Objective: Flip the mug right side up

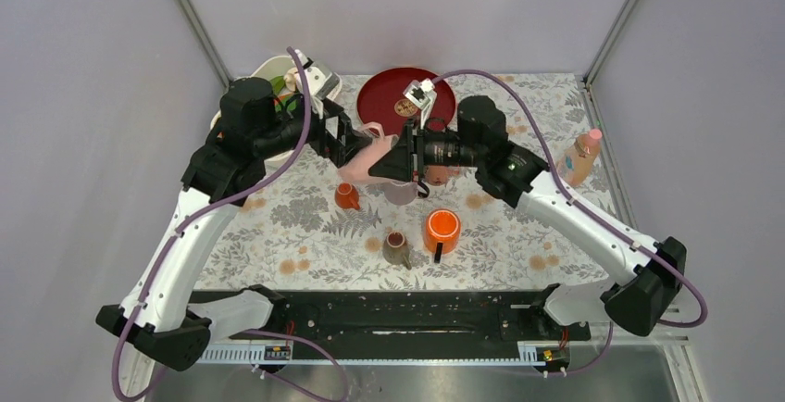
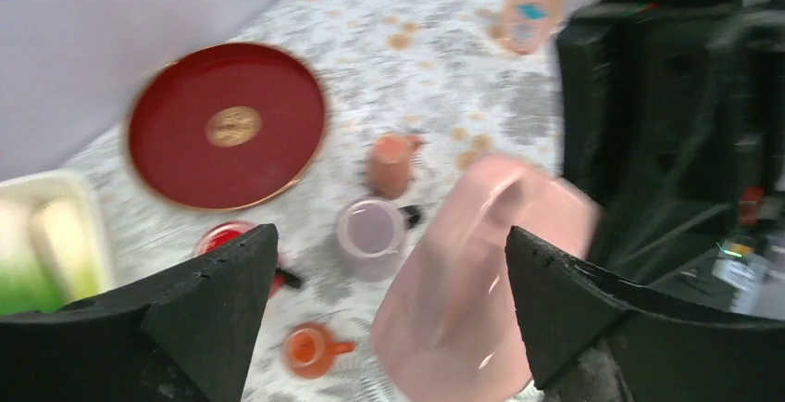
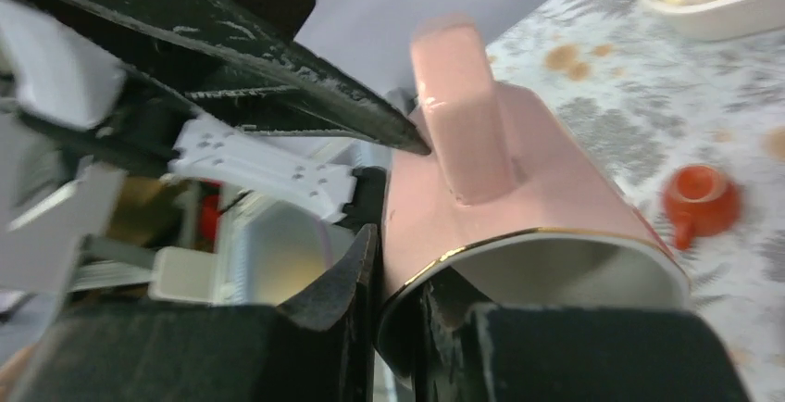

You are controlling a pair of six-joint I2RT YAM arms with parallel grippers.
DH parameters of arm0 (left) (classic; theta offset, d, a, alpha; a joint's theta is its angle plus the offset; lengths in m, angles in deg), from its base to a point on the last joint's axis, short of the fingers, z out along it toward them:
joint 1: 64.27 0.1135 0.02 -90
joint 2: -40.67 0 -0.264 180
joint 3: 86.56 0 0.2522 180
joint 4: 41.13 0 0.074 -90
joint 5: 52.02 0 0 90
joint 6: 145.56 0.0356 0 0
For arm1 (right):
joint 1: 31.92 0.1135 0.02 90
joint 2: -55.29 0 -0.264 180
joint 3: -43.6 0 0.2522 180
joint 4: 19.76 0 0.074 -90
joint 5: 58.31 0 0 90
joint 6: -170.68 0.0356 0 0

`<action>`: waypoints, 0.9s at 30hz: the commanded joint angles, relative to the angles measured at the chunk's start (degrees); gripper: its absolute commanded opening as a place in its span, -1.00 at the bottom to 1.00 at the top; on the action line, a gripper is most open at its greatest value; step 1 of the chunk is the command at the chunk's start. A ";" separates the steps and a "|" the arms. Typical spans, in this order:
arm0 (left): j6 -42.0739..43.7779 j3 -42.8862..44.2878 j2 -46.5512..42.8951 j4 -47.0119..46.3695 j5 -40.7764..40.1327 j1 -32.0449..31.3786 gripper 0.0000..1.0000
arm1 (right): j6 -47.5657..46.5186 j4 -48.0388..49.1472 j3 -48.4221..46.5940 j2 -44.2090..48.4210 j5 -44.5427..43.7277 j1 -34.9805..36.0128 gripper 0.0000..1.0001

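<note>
The pink mug (image 1: 363, 159) with a gold rim hangs tilted in the air above the table's middle. My right gripper (image 1: 393, 163) is shut on its rim, one finger inside and one outside, as the right wrist view shows the gripper (image 3: 393, 263) and the mug (image 3: 518, 207) with its handle up. My left gripper (image 1: 344, 143) is open. In the left wrist view the gripper (image 2: 389, 235) has its jaws wide apart, and the blurred mug (image 2: 481, 282) lies between them, nearer the right finger.
Below the mug stand a lilac cup (image 1: 401, 192), a small orange cup (image 1: 346, 196) and a terracotta cup (image 1: 435, 175). An orange mug (image 1: 442, 229) and a brown mug (image 1: 396, 246) sit nearer. A red tray (image 1: 389, 96), a white basin (image 1: 268, 73) and a bottle (image 1: 581, 157) ring the back.
</note>
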 commanded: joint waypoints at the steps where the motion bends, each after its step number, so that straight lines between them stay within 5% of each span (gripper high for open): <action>1: 2.55 -3.74 -3.51 -5.82 -17.15 2.69 0.98 | -24.32 -25.69 -16.72 -4.43 -17.17 0.21 -1.00; 9: 6.29 -9.04 -4.97 -7.48 -29.21 6.45 0.98 | -45.72 -47.97 -46.35 -29.43 -37.07 -7.18 -1.00; 16: 8.91 -17.26 -3.14 -9.05 -28.60 7.47 0.98 | -61.17 -62.85 -86.82 -61.11 -51.24 -11.09 -1.00; 21: 9.44 -23.03 -1.81 -12.93 -28.52 8.00 0.98 | -69.05 -51.07 -77.87 -63.67 -52.10 -13.19 -1.00; 27: 10.43 -25.19 -0.27 -13.85 -27.71 8.37 0.98 | -69.27 -54.74 -79.59 -68.35 -47.11 -16.49 -1.00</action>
